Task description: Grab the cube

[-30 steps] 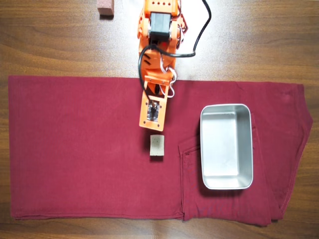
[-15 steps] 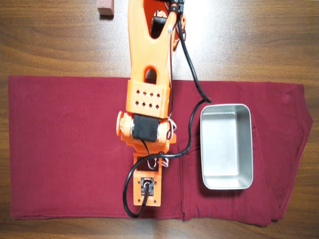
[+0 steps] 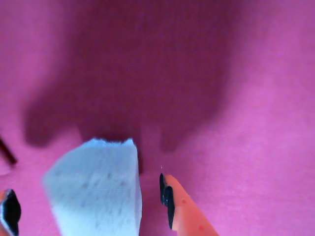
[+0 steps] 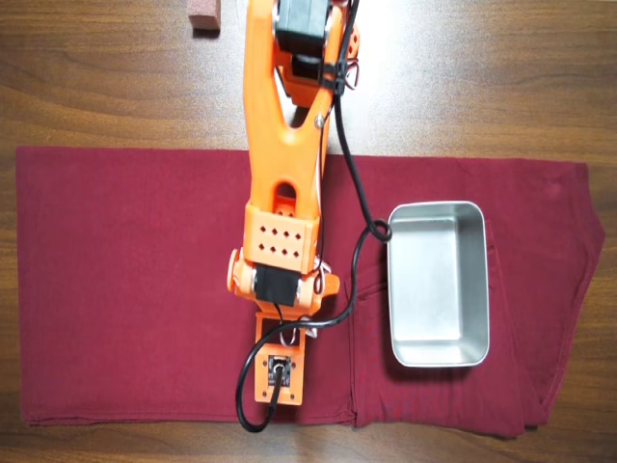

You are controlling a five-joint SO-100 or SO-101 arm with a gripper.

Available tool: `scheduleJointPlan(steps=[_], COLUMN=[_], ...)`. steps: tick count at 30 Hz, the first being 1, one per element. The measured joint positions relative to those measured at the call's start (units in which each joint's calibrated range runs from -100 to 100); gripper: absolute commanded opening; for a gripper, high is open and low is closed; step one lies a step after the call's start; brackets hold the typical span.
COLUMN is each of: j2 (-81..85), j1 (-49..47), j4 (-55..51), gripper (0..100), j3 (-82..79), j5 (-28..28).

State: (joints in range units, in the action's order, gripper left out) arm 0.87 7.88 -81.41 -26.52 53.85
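In the wrist view the cube point(image 3: 96, 189) is pale and faintly speckled and lies on the red cloth point(image 3: 221, 73). It sits between my two orange fingers. My gripper point(image 3: 87, 199) is open around it, low over the cloth. The right finger point(image 3: 182, 206) stands a small gap off the cube's right side. The left finger point(image 3: 7, 211) is only just in view at the frame's edge, apart from the cube. In the overhead view my orange arm point(image 4: 281, 193) reaches down the middle of the cloth and hides both the cube and the fingers.
An empty metal tray point(image 4: 439, 285) lies on the red cloth point(image 4: 125, 289) to the right of the arm in the overhead view. A reddish-brown block point(image 4: 203, 14) sits on the wooden table point(image 4: 501, 77) at the top edge. A black cable point(image 4: 357, 241) loops beside the tray.
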Motion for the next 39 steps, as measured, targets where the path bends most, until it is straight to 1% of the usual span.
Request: scheduleJointPlan(steps=[1, 2, 3, 4, 5, 9, 10, 12, 13, 15, 18, 19, 21, 23, 24, 25, 27, 30, 31, 32, 33, 34, 35, 37, 39], j2=[-0.95, -1.65, -2.17, -2.78, -3.39, -4.08, -4.08, -1.48, 0.26, 4.17, 5.64, 4.86, 2.17, 0.17, -0.52, -1.04, -1.30, -1.65, -1.65, -1.82, -1.82, -1.82, -1.82, -0.61, 4.25], j1=[0.00, 0.00, -0.10, -0.50, -1.10, -4.29, -4.79, -8.57, -11.67, -20.54, -37.89, -41.97, -46.06, -46.06, -46.06, -45.76, -45.56, -45.56, -45.66, -45.66, -45.66, -45.66, -45.36, -41.97, -34.60], j4=[0.75, 1.41, 1.97, 2.63, 3.38, 5.07, 4.23, -1.41, -6.95, -13.90, -16.24, -16.24, -16.24, -15.87, -15.02, -13.99, -13.33, -14.27, -14.37, -14.37, -14.37, -14.37, -14.37, -10.80, -1.97], gripper=[36, 33, 21, 4, 0, 0, 0, 0, 0, 0, 0, 0, 0, 1, 10, 21, 31, 37, 37, 37, 25, 6, 0, 1, 2], j3=[0.00, 0.00, 0.00, 0.00, 0.00, 0.83, 2.21, 7.37, 13.26, 21.55, 22.84, 22.84, 22.93, 23.02, 23.02, 23.02, 23.02, 23.02, 23.02, 23.02, 23.02, 23.02, 23.02, 22.93, 22.01], j5=[-0.15, -0.24, -0.44, -0.68, -1.03, -3.42, -3.91, -4.84, -5.96, -8.01, -12.16, -13.19, -13.68, -13.68, -13.68, -13.87, -14.90, -14.65, -14.31, -14.46, -14.41, -14.36, -13.97, -12.60, -11.97])
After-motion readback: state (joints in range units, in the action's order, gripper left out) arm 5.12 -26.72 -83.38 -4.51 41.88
